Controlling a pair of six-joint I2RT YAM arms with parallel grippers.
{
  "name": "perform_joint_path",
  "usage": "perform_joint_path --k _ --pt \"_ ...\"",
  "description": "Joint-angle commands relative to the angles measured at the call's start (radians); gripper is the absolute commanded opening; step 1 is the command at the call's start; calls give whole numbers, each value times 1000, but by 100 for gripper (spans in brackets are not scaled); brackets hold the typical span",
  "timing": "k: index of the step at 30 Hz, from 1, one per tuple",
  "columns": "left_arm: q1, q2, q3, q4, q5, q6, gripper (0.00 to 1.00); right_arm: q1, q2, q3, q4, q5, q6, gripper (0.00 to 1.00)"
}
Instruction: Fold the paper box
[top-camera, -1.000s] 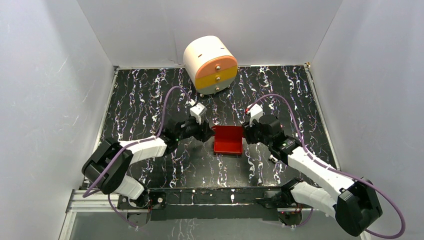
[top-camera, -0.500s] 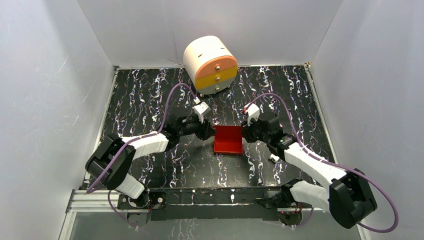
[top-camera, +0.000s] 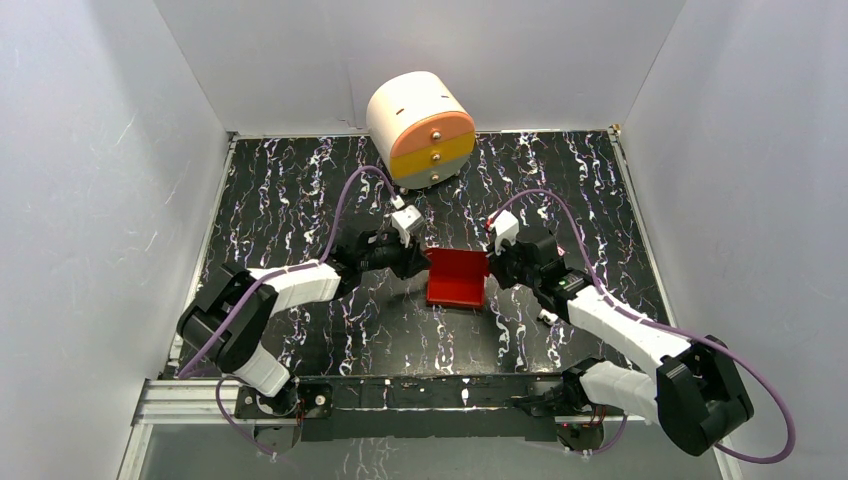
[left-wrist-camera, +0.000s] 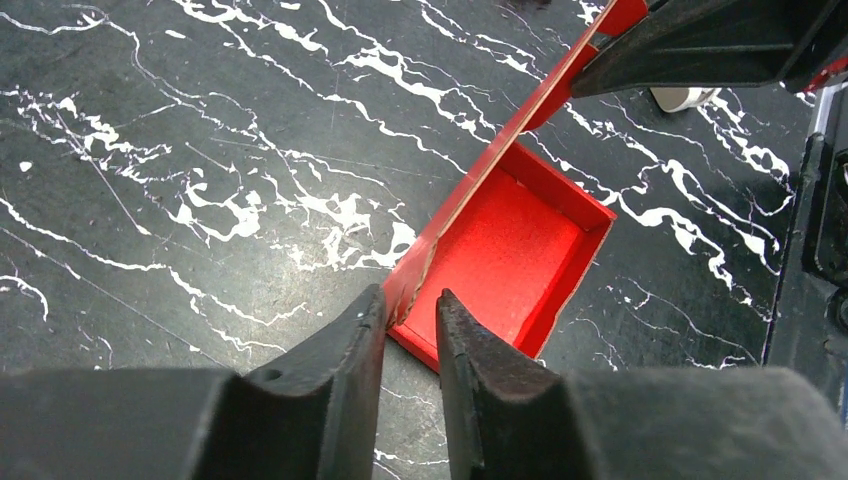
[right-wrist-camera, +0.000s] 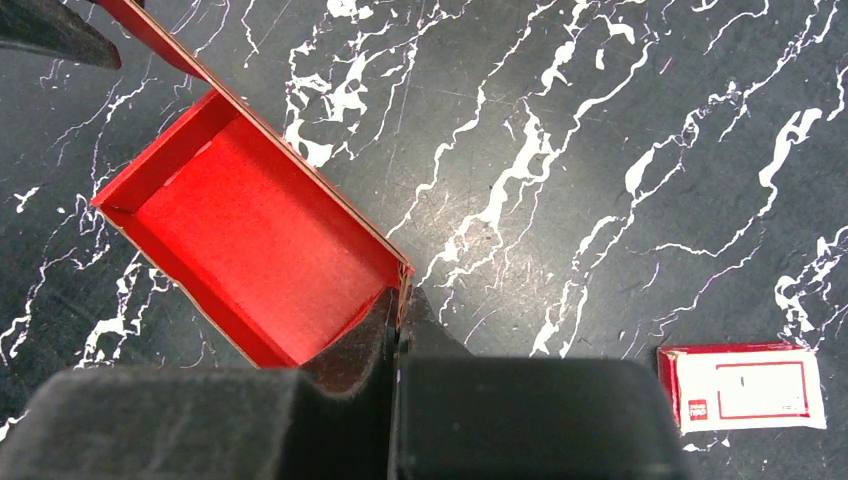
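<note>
- Where the two claws face each other low over the counter (top-camera: 300, 190), the paper box (top-camera: 458, 277) sits between them, one end at each claw.
- It is thin, bright red card, matte and faintly grained on the inside. It forms a shallow rectangular tray with low walls.
- One long wall rises taller as a flat, tilted panel, and its cut edge shows pale.
- The tray's red floor lies open to view.
- The left claw (left-wrist-camera: 410, 305) is closing on one end of that tall panel. Its black fingers (left-wrist-camera: 350, 350) flank the corner of the card with a slim dark gap between them.
- The right claw (right-wrist-camera: 400, 298) grasps the opposite end, with its fingers pressed tight together on the card edge at the box corner.
- The counter is black and glossy, veined in white like marble.
- Near the right claw, on the side away from the box, lies a small flat red-and-white packet (right-wrist-camera: 745, 388).
- Well beyond both claws stands a round drawer unit (top-camera: 420, 128). It has a white shell, a front banded in orange and yellow tones, and small knobs.
</note>
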Motion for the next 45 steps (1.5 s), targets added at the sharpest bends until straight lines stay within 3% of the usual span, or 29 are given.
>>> perform_joint_path --k 1,10,18,27,34,45 --pt "3 -9 27 54 7 -22 20 -3 15 11 43 0 1 2" --pt "3 19 47 103 -61 -98 6 -3 45 42 131 -24 11 0" --pt "0 17 58 147 -199 -190 4 36 147 140 219 39 75 0" --pt "-12 34 47 234 -368 -316 4 175 320 245 337 307 161 2" --pt "-26 47 26 272 -525 -396 4 243 412 272 415 503 318 6" --pt "-66 60 -47 361 -606 -536 4 338 527 317 443 738 471 8"
